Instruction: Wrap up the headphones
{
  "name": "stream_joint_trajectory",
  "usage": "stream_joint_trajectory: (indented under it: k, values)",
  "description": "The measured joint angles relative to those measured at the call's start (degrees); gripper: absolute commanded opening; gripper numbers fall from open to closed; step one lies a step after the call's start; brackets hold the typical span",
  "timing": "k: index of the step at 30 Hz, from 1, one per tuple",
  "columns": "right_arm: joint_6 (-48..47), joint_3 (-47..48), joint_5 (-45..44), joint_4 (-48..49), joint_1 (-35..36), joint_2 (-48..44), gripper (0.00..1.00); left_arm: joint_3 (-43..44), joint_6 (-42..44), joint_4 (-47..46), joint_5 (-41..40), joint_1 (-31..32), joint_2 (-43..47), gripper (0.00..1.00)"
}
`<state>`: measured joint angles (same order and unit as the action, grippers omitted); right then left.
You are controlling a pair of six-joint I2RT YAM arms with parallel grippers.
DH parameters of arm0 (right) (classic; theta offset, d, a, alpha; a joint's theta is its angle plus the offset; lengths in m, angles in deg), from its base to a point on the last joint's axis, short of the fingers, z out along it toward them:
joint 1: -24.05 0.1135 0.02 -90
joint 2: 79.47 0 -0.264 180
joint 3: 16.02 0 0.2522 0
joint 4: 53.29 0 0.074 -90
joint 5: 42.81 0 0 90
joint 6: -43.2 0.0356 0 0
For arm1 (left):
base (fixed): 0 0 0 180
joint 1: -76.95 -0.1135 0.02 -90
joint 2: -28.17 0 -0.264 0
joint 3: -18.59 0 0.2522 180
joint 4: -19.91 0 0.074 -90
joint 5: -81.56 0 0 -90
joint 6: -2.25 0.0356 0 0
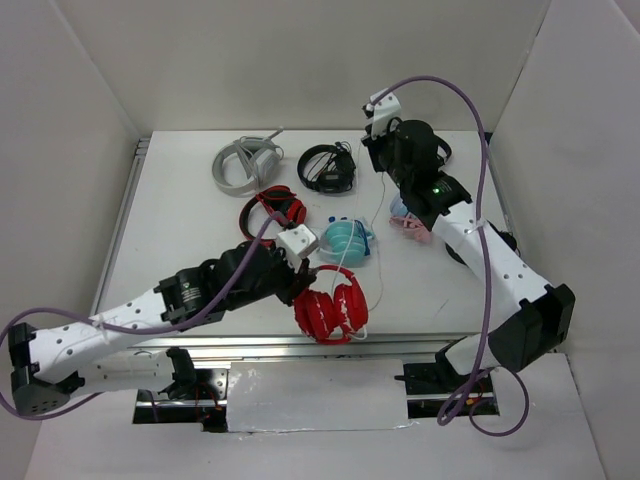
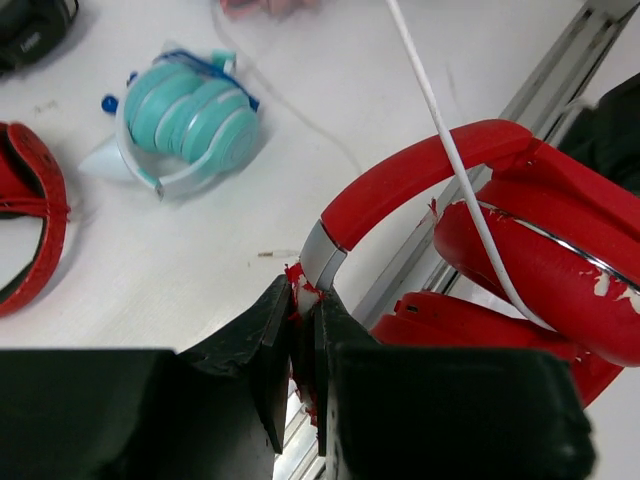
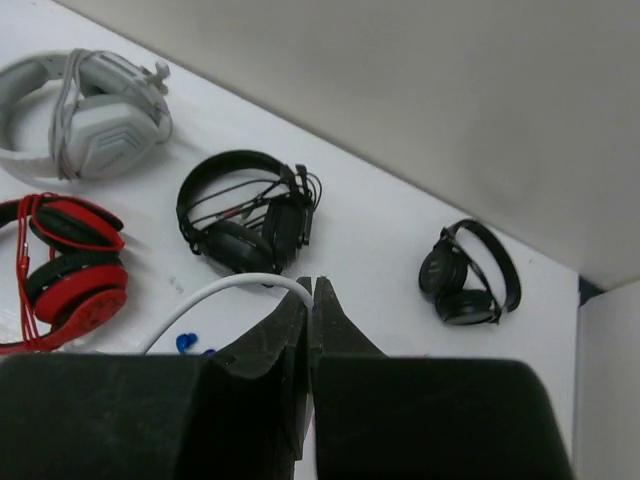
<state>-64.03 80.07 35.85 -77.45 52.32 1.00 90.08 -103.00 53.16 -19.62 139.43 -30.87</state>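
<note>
At the near edge of the white table the glossy all-red folded over-ear headphones are gripped by the left gripper, clenched on the silver headband hinge — from there the thin white cable is drawn away and upward to the farther right gripper, pinched tight on it

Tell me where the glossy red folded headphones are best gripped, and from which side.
Grip the glossy red folded headphones on the narrow headband by its silver hinge piece, coming from the robot's left, opposite the round earcups. The band there is thin and flat; the earcups are too broad, and the thin white cable crosses them. The left end effector pinches there.
</note>
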Motion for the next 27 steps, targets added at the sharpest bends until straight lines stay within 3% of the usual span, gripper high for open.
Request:
stream_joint_trajectory:
  k: [6,15,21,27]
  values:
    - [5.6,-10.05,4.81,2.16,-4.04,-0.46,0.0,0.59,-0.28,0.42,-1.29,0.26,6.03,0.0]
    - [18.97,-35.15,13.92,11.78,-5.79,-9.84,0.0,7.26,-4.09,2.47,-13.62,0.31,7.17,0.0]
    - [27.12,-49.81,19.76,24.72,1.51,-18.95,0.0,13.4,-8.39,2.99,-25.53,0.31,6.84,0.0]
    - [31.98,-61.33,22.08,37.64,15.54,-27.28,0.03,20.68,-13.42,6.75,-38.64,0.28,2.8,0.0]
